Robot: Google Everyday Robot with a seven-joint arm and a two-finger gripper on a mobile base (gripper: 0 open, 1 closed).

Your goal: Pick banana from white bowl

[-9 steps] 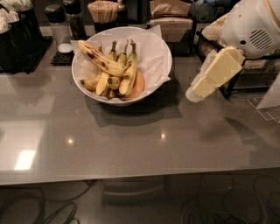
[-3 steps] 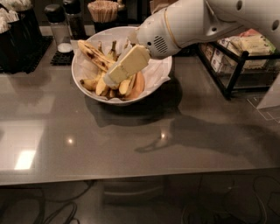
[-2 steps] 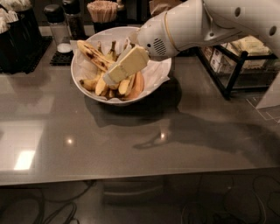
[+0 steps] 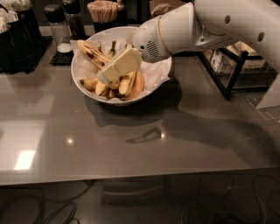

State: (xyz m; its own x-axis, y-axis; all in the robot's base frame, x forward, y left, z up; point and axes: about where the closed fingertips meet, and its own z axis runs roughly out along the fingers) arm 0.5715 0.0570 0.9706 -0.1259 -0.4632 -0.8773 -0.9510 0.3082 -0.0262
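Having swung over the white bowl point(image 4: 77, 77), the hand point(image 4: 105, 75) hovers poised by the banana point(image 4: 92, 52); how open, I cannot tell.

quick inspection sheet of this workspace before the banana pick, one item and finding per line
surface: grey table, glossy, with light reflections.
job's things: white bowl with paper lining stands on the far side of the table; the bruised banana lies at its upper left, beside other bananas.
clutter: jar of wooden sticks, glass shaker and black organiser behind the bowl.
grippers: gripper hangs over the bowl's middle, just right of the bruised banana; contact cannot be told.
cables: loose cables on the floor under the table.
surroundings: black rack with boxes at the right.
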